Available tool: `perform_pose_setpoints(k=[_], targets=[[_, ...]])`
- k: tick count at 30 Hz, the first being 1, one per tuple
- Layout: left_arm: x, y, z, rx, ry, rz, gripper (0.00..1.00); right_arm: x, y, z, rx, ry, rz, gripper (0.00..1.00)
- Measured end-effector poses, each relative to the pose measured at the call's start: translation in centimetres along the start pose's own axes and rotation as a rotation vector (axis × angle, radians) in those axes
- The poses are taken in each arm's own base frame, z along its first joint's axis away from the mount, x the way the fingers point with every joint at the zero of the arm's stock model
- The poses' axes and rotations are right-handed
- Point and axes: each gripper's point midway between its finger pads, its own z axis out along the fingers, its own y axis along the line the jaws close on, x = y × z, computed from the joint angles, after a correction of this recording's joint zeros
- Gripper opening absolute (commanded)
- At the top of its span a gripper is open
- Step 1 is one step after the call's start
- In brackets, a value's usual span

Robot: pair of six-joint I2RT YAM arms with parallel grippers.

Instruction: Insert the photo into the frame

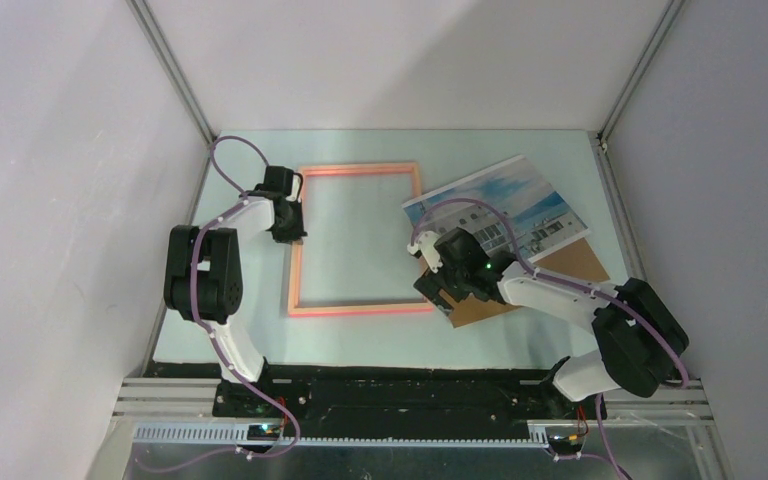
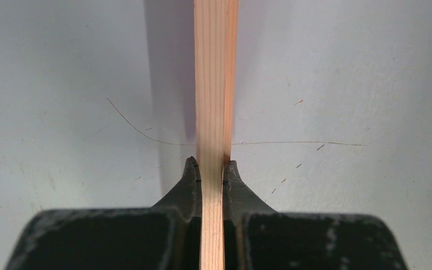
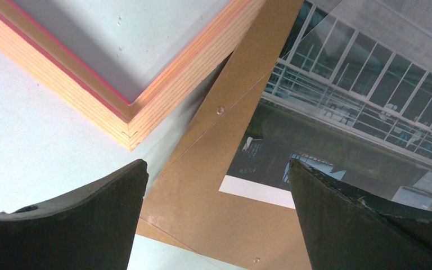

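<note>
While my left claw (image 2: 212,170) pinches the frame's (image 1: 360,170) left rail, my right claw (image 3: 216,164) hangs wide over the photo (image 1: 510,205) lying right of it on the board (image 1: 582,262), so next I'd grip its near-left corner.

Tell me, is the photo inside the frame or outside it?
Outside. The photo lies face up on the brown backing board, to the right of the frame, whose opening holds no print.
</note>
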Motion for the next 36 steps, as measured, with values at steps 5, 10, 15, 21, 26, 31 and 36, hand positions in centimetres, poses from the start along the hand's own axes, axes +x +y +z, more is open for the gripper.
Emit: perform_pose_setpoints(k=[5, 10, 15, 21, 26, 31, 36], targets=[[0.0, 0.0, 0.0, 0.001, -0.001, 0.000, 0.00, -0.3, -0.2, 0.7, 0.039, -0.002, -0.017, 0.99], [0.0, 0.0, 0.0, 0.001, 0.000, 0.000, 0.00, 0.1, -0.7, 1.5, 0.084, 0.022, -0.027, 0.99], [0.0, 0.0, 0.0, 0.000, -0.001, 0.000, 0.00, 0.3, -1.4, 1.9, 0.127, 0.033, -0.028, 0.98], [-0.1, 0.4, 0.0, -0.016, -0.004, 0.007, 0.00, 0.3, -2.8, 2.3, 0.175, 0.032, -0.007, 0.98], [-0.6, 0.7, -0.2, -0.033, -0.016, 0.024, 0.00, 1.1, -4.3, 2.9, 0.210, 0.063, 0.028, 0.97], [-1.0, 1.1, -0.3, -0.051, -0.025, 0.039, 0.00, 0.7, -4.9, 3.2, 0.218, 0.065, 0.049, 0.97], [-1.2, 1.6, -0.4, -0.076, -0.029, 0.048, 0.00, 0.5, -5.4, 3.1, 0.216, 0.064, 0.073, 0.98]])
